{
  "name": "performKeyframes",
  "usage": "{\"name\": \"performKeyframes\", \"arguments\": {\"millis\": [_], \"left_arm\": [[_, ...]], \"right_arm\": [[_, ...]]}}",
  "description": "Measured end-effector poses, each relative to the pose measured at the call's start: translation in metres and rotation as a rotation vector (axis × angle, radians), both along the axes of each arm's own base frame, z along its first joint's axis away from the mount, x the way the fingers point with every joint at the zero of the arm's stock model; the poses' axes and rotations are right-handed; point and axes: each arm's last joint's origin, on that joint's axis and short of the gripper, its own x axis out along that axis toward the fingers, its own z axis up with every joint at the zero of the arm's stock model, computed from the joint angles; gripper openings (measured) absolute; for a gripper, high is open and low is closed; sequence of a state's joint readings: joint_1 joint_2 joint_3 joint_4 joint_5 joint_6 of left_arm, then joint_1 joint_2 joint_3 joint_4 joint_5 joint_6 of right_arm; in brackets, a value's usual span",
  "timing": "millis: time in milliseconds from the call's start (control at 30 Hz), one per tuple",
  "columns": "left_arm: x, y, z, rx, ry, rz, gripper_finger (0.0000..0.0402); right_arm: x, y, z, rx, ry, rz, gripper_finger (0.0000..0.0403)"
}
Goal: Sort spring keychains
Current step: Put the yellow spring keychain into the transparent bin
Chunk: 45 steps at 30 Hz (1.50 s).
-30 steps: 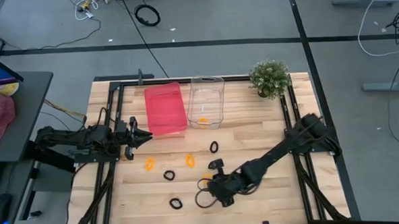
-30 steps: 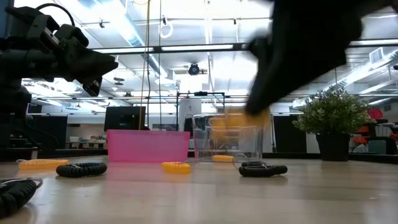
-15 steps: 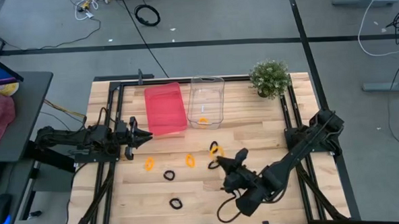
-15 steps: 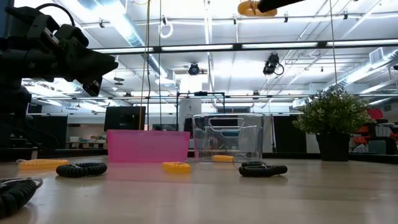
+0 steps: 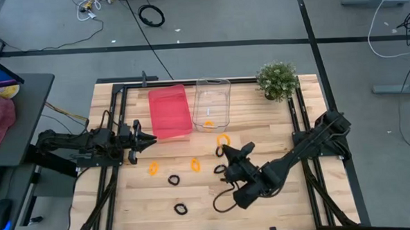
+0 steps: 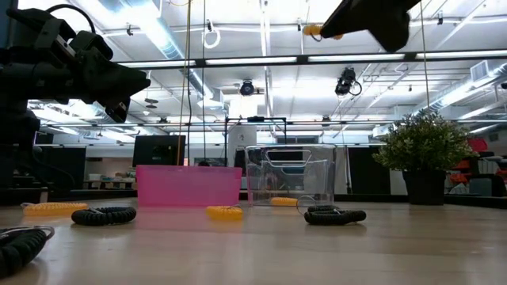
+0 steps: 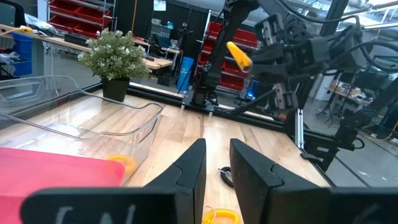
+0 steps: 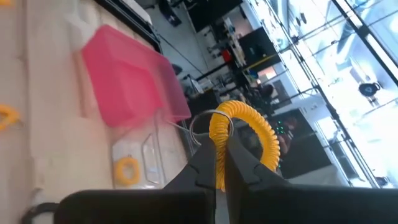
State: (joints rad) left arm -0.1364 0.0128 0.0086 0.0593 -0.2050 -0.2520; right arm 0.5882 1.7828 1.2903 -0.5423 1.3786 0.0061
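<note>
Left gripper (image 5: 150,137) waits at the table's left edge beside the pink bin (image 5: 170,112), fingers a narrow gap apart, holding nothing. Clear bin (image 5: 212,104) holds one orange keychain (image 5: 208,123). Loose orange and black keychains lie mid-table. Right gripper (image 5: 225,144) pinches an orange spring keychain (image 5: 223,139) high above the table, near the clear bin.

low view: right gripper (image 6: 337,28) cut off by the top edge at 1 o'clock, only an end of its orange keychain (image 6: 314,31) showing | low view: black keychain (image 6: 17,245) cut by the edge at 8 o'clock | left wrist view: pink bin (image 7: 56,168) blurred, cropped at 8 o'clock
</note>
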Motion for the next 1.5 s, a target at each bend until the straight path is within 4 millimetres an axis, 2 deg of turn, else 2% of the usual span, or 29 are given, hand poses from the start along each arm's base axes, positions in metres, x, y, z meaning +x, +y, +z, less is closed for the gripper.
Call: {"name": "performKeyframes", "arguments": {"millis": [300, 500, 700, 833, 933, 1033, 1167, 1500], "left_arm": [[0.0, 0.0, 0.0, 0.001, 0.001, 0.0, 0.0076], [0.0, 0.0, 0.0, 0.0, 0.002, 0.0, 0.0076], [0.0, 0.0, 0.0, 0.001, 0.002, 0.0, 0.0076], [0.0, 0.0, 0.0, 0.001, 0.002, 0.0, 0.0076], [0.0, 0.0, 0.0, 0.001, 0.002, 0.0, 0.0076], [0.0, 0.0, 0.0, 0.001, 0.002, 0.001, 0.0076], [0.0, 0.0, 0.0, 0.0, 0.0, 0.001, 0.0076], [0.0, 0.0, 0.0, 0.0, -0.001, 0.001, 0.0076]], "right_arm": [[0.018, -0.037, -0.001, -0.019, 0.041, -0.102, 0.0002], [0.028, -0.072, -0.013, -0.014, 0.106, -0.169, 0.0], [0.048, -0.107, -0.028, 0.063, 0.096, -0.087, 0.0001], [0.053, -0.122, -0.032, 0.019, 0.048, -0.028, 0.0001], [0.051, -0.136, -0.031, -0.019, 0.026, -0.027, 0.0001], [0.047, -0.15, -0.022, 0.024, -0.036, 0.01, 0.0001], [0.038, -0.17, -0.003, 0.126, -0.158, 0.061, 0.0001], [0.0, -0.213, 0.029, 0.404, -0.414, 0.249, 0.0]]}}
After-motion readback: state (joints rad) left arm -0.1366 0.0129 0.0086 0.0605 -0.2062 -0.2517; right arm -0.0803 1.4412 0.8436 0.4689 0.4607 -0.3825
